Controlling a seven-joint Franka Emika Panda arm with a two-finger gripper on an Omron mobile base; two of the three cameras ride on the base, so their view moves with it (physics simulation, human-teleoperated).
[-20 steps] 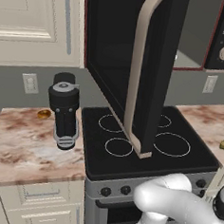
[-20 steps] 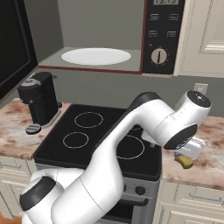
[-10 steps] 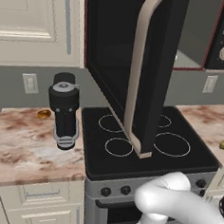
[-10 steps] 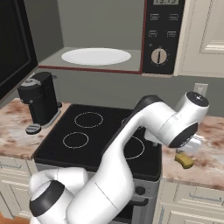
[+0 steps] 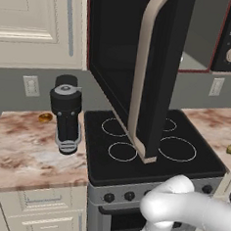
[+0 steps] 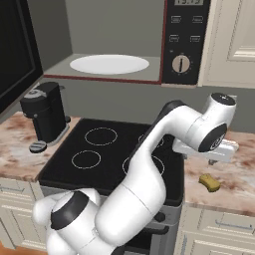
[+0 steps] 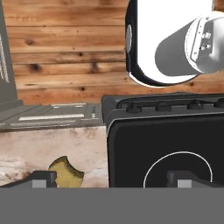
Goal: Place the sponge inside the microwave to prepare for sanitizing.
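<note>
Up above and well off to one side of the fingers [image 7: 43, 178], the microwave [image 6: 187, 40] is already stood open. Right below them, on the marbled surface [image 6: 239, 172] beside the stovetop [image 6: 94, 149], the sponge [image 6: 209, 183] is laid flat, long axis slanted across the surface's front edge. Over the last second the hand's been shifted off the sponge. The fingers are spread wide, nothing gripped, with the sponge near one tip, so pickup probably isn't lined up yet.

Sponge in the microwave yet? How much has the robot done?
Not yet. Done: the microwave door hangs wide open, its plate bare. Now: the open gripper hovers above the counter close to the sponge, holding nothing. Left: grab the sponge, lift it and set it inside.
</note>
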